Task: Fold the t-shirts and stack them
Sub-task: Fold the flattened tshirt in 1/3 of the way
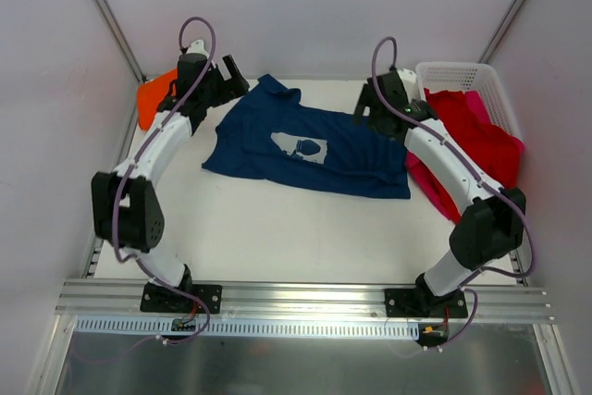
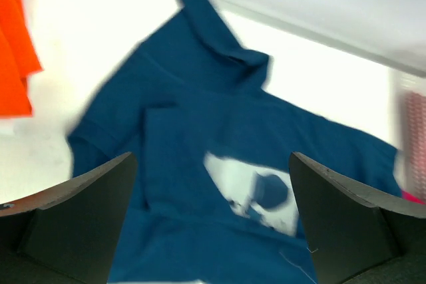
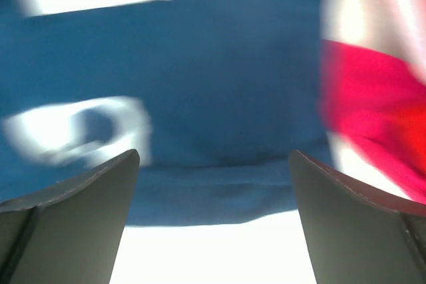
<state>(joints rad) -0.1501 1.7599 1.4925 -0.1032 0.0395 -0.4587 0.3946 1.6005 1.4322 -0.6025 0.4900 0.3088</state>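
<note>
The navy t-shirt (image 1: 305, 145) with a pale chest print lies spread, partly folded, across the middle of the white table. It fills the left wrist view (image 2: 219, 164) and the right wrist view (image 3: 213, 84), both blurred. My left gripper (image 1: 228, 78) is open and empty above the shirt's far left corner. My right gripper (image 1: 367, 108) is open and empty above the shirt's far right edge. An orange t-shirt (image 1: 154, 97) lies at the far left. Red and pink t-shirts (image 1: 476, 136) spill out of the basket on the right.
A white lattice basket (image 1: 462, 76) stands at the far right corner with red cloth hanging over its near side. Pale walls enclose the table on three sides. An aluminium rail (image 1: 305, 298) runs along the near edge by the arm bases.
</note>
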